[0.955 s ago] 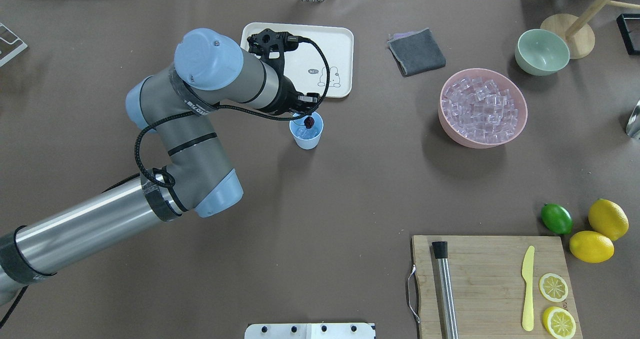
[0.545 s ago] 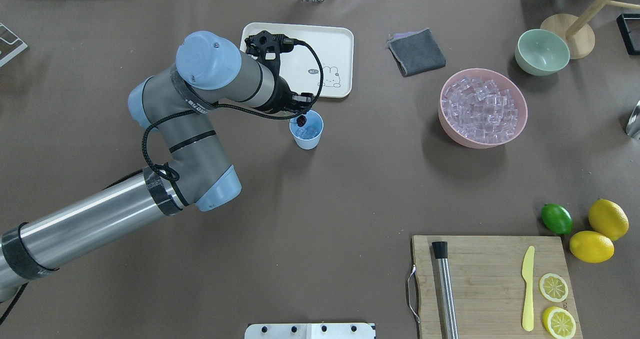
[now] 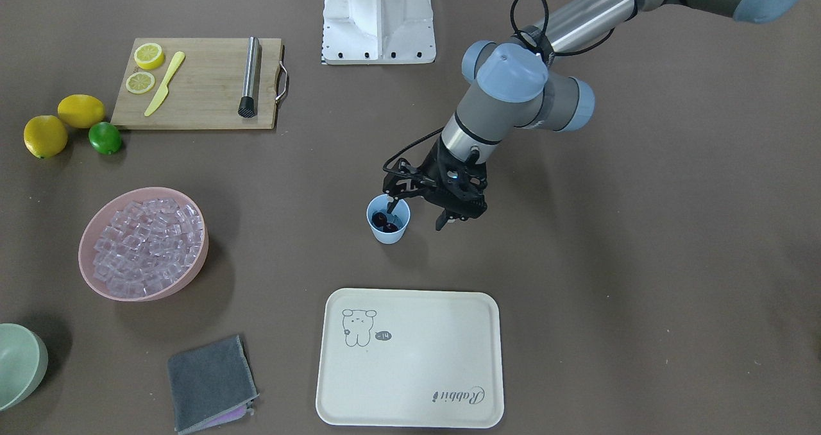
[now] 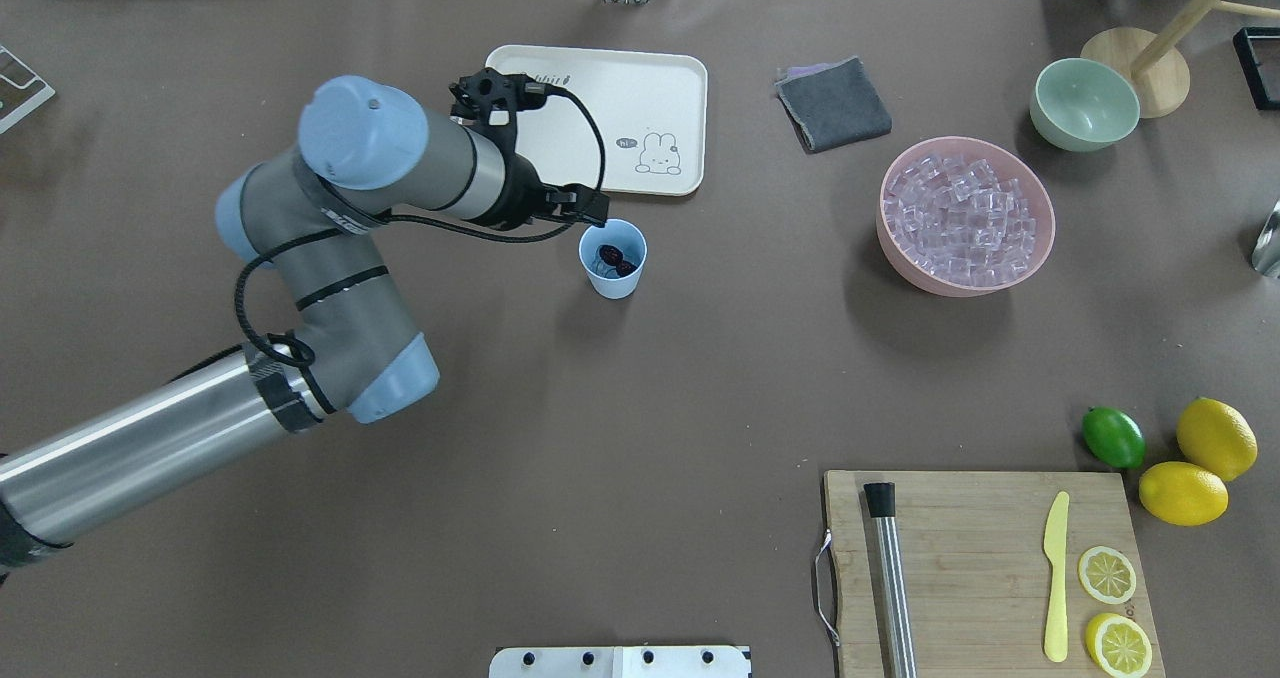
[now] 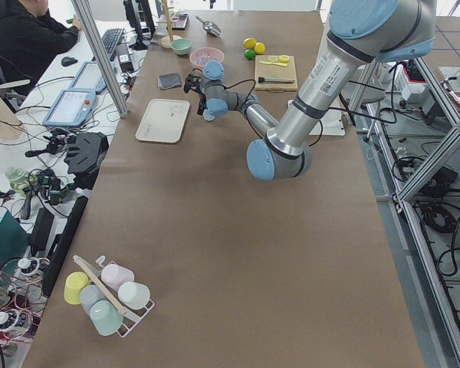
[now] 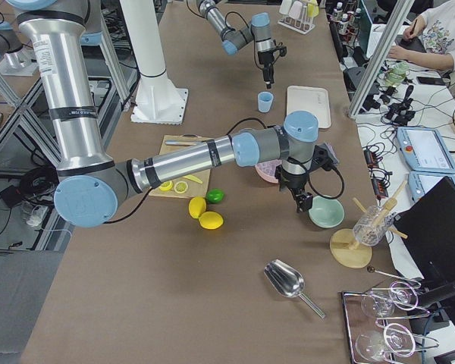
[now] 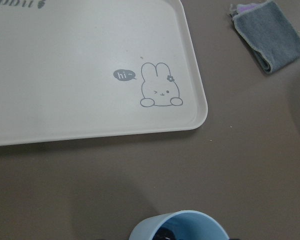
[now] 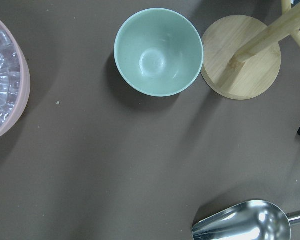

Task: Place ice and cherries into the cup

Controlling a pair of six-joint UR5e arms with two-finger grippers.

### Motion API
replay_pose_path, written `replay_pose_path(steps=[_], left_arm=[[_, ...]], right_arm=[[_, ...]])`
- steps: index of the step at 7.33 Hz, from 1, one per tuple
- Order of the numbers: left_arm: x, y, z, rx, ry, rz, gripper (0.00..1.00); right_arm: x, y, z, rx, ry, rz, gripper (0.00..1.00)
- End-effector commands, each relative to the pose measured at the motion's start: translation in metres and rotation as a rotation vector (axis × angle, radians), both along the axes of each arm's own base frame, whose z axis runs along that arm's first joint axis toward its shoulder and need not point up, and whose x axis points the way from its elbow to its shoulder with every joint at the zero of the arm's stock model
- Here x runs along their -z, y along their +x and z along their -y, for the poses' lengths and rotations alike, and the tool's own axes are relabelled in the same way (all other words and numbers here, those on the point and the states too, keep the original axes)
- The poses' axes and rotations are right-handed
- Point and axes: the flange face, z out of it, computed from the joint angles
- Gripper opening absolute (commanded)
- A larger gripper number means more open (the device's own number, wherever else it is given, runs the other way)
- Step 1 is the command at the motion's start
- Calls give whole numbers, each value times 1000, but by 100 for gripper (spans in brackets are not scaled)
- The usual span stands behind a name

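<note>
The light-blue cup stands upright near the tray and also shows in the front view and the left wrist view. The dark cherries lie inside it, also visible from the front. I cannot make out ice under them. The ice fills the pink bowl. My left gripper is open and empty, just above and beside the cup on the robot's left; one finger is by the rim. My right gripper hovers near the green bowl; it is open.
A cream tray lies behind the cup. A grey cloth, a pale green bowl and a wooden stand are at the far right. A metal scoop lies nearby. A cutting board, a lime and lemons sit front right.
The left gripper held the cherries over the cup; it has opened, the cherries have dropped into the cup, and the gripper has moved a little left.
</note>
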Motion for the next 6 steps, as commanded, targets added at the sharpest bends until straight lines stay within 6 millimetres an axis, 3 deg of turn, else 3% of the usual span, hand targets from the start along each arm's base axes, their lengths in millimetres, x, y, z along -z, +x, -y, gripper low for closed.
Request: replay_pose_path(steps=[1,2,4,5,6], left_arm=[[-92,-111,37,-5,-127,29,98],[-140,-176,53,33,-202,45,98],[-240,-339,85,68,-221,161,98],[-277,-397,90,18,-203,264,98],[-295,-449,94,-19,-221,330,98]], right_arm=[[2,-14,4,22,1,0,98],[-3,-15,8,23,-9,-2,98],[1,-17,10,28,-1,-1,98],[-2,-18,14,30,-6,-4,98],[-3,-19,23,29,-10,-7,98]])
